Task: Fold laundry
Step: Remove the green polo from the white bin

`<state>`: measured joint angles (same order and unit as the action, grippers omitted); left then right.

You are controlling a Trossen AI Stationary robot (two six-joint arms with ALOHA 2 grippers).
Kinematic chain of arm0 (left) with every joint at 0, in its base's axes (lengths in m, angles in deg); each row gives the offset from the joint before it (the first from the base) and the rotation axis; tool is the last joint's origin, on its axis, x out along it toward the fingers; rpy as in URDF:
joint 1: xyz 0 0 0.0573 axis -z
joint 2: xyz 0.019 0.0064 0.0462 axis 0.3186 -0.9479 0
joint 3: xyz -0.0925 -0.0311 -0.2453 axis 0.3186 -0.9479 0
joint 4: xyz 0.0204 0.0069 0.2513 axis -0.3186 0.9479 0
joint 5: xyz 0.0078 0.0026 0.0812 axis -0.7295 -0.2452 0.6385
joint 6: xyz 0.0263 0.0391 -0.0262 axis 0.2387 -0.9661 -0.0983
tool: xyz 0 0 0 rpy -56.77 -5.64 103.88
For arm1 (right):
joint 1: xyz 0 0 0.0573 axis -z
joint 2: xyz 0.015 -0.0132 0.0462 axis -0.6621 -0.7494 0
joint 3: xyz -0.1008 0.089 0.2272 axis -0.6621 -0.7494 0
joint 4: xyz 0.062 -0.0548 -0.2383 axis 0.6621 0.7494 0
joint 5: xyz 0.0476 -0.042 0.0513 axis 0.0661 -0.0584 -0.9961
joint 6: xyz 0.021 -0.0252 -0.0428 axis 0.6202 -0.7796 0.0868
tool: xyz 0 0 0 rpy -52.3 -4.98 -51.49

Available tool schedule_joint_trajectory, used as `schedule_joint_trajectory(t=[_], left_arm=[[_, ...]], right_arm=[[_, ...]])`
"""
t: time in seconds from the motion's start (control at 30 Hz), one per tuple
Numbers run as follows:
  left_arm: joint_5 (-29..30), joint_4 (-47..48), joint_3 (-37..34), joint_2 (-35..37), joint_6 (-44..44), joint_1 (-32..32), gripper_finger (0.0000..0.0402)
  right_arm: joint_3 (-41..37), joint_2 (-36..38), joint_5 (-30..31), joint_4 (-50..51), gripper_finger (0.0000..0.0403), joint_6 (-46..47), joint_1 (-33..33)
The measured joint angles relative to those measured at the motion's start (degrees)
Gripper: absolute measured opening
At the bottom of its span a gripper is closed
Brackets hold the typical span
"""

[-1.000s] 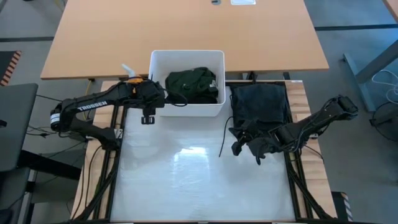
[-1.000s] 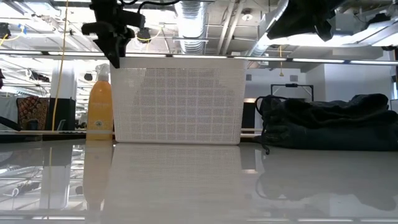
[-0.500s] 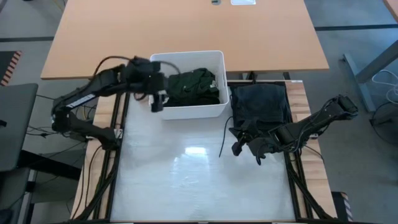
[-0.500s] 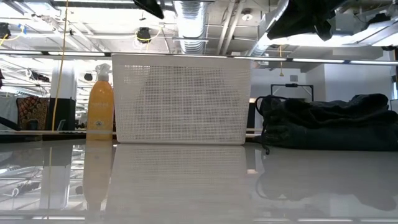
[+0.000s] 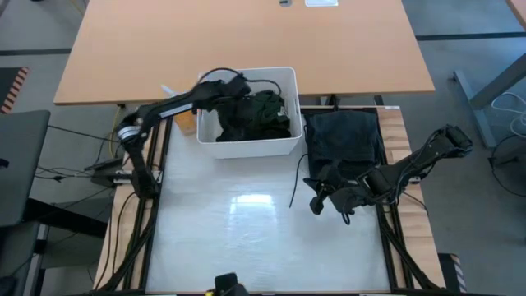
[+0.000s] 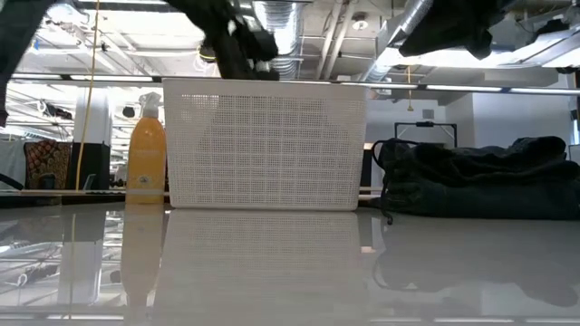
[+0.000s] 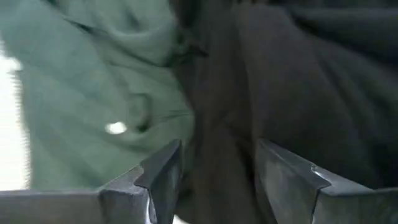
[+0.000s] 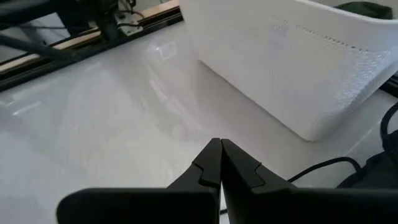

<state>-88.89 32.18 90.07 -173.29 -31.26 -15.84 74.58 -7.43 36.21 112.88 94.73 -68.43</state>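
Observation:
A white plastic bin (image 5: pixel 246 145) stands at the table's far edge with a dark green shirt (image 5: pixel 261 111) and other dark clothing in it. My left gripper (image 5: pixel 234 97) reaches down into the bin. Its fingers stand open (image 7: pixel 217 168) just over green cloth (image 7: pixel 93 81) and darker cloth (image 7: pixel 298 81). A folded dark stack of laundry (image 5: pixel 343 140) lies on the table to the right of the bin, also seen in the low view (image 6: pixel 480 177). My right gripper (image 5: pixel 316 201) hovers shut (image 8: pixel 221 146) over the table, in front of that stack. My left gripper comes at the clothes in the bin from above, slanting down, with the seam between the green and the darker cloth under the gap of its open fingers. Whether the fingertips touch the cloth, I cannot tell.
An orange spray bottle (image 6: pixel 145 158) stands left of the bin, partly under my left arm. A thin dark cord (image 5: pixel 294 185) trails from the stack onto the glossy table. Bare table surface (image 5: pixel 246 238) lies in front of the bin.
My left gripper has swung from outside the bin's left near corner, over the rim, toward the table's right and down into the bin, tipping more steeply downward. My right arm has kept still.

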Motion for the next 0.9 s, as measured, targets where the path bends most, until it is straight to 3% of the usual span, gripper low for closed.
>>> schedule_joint_trajectory(t=[0.17, 0.33, 0.47, 0.67, 0.9], left_arm=[[7.1, 2.8, 0.9, -4.0, -2.2, -0.5, 0.0152], [13.8, 1.0, 0.8, -3.3, -3.6, -0.3, 0.0029], [14.9, -2.0, 0.9, 2.4, -3.6, -0.4, 0.0004], [0.7, -11.9, 0.9, 17.5, -1.8, -1.2, 0.0000], [-15.1, -26.4, 1.0, 34.2, 9.6, -1.5, 0.0000]], right_arm=[[0.0, 0.0, 0.5, 1.3, 0.0029, 0.0, -0.4], [0.0, 0.0, 3.0, 2.3, 0.0029, 0.0, 0.3], [0.0, 0.0, 3.2, 2.4, 0.0029, 0.0, 1.0], [0.0, 0.0, 3.4, 2.5, 0.0029, 0.0, 1.3], [0.0, 0.0, 4.7, 1.5, 0.0029, 0.0, 1.9]])
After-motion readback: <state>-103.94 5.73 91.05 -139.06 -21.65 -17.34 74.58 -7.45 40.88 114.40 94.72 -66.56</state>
